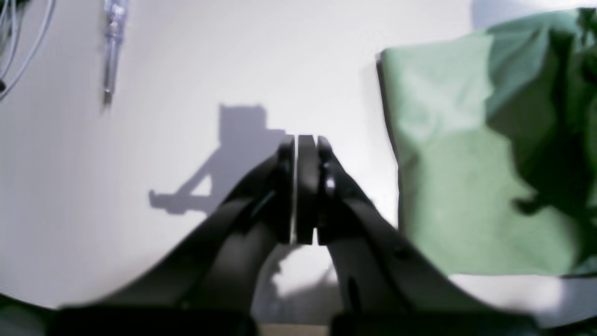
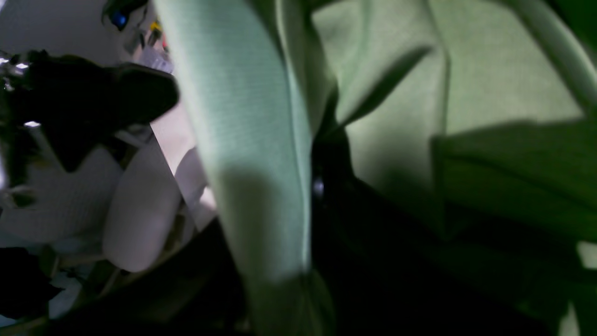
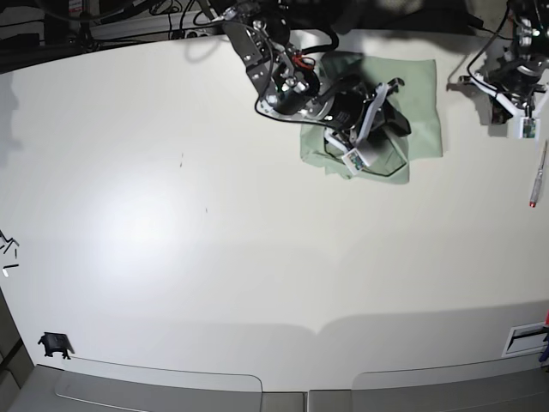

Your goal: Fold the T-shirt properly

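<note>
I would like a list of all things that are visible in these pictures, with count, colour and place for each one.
T-shirt: one, pale sage green, partly folded at the far side of the table.
Table: one, white, fills the base view.
Pen-like tool: one, clear with a red tip, at the table's right edge.
Small clip: one, black, near the front left corner.
Cables: several, dark, behind the table.
Left gripper: one, black, shut and empty, over bare table beside the shirt.
Right gripper: one, black, over the shirt, shut on its fabric.

Base view looks straight down; both wrist views sit close, sharing the T-shirt (image 3: 412, 94).
</note>
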Action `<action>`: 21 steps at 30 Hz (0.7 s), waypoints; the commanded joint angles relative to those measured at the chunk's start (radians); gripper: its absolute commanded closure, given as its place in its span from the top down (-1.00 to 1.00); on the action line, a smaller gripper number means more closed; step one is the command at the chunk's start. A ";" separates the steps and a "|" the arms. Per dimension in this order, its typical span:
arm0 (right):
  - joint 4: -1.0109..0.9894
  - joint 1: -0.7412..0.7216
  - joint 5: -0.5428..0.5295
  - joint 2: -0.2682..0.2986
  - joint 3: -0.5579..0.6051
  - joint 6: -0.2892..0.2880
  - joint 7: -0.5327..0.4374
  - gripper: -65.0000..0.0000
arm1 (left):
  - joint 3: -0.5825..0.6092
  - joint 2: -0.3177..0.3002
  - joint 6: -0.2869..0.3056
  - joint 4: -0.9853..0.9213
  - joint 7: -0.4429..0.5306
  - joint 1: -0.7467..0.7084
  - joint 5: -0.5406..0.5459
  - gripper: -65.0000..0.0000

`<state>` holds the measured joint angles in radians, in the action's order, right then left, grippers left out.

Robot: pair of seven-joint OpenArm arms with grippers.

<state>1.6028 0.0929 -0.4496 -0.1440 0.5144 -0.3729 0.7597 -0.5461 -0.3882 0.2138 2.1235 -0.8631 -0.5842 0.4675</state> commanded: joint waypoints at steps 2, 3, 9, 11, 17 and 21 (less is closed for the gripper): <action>0.018 -0.016 -0.073 -0.013 0.002 -0.013 -0.026 -0.98 | -0.028 -0.011 -0.002 0.017 0.019 -0.018 0.021 -1.00; 0.018 -0.015 -0.102 -0.013 0.002 -0.020 -0.025 -0.81 | -0.030 -0.011 -0.001 0.016 0.019 -0.021 0.024 -1.00; 0.018 -0.015 -0.278 -0.013 0.005 -0.105 0.043 -0.25 | -0.030 -0.011 -0.001 0.016 0.019 -0.026 0.024 -1.00; 0.018 -0.015 -0.322 -0.013 0.009 -0.110 0.050 -0.21 | -0.030 -0.011 -0.001 0.016 0.019 -0.026 0.024 -1.00; 0.018 -0.025 -0.427 -0.013 0.010 -0.111 0.044 -0.17 | -0.030 -0.011 -0.001 0.016 0.020 -0.026 0.024 -1.00; 0.027 -0.062 -0.450 -0.013 0.010 -0.176 0.058 -0.17 | -0.030 -0.011 -0.001 0.016 0.019 -0.026 0.024 -1.00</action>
<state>1.6066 0.0467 -0.8673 -0.1440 0.5220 -0.5369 0.8352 -0.5690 -0.3878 0.2138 2.1246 -0.8646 -0.6086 0.4828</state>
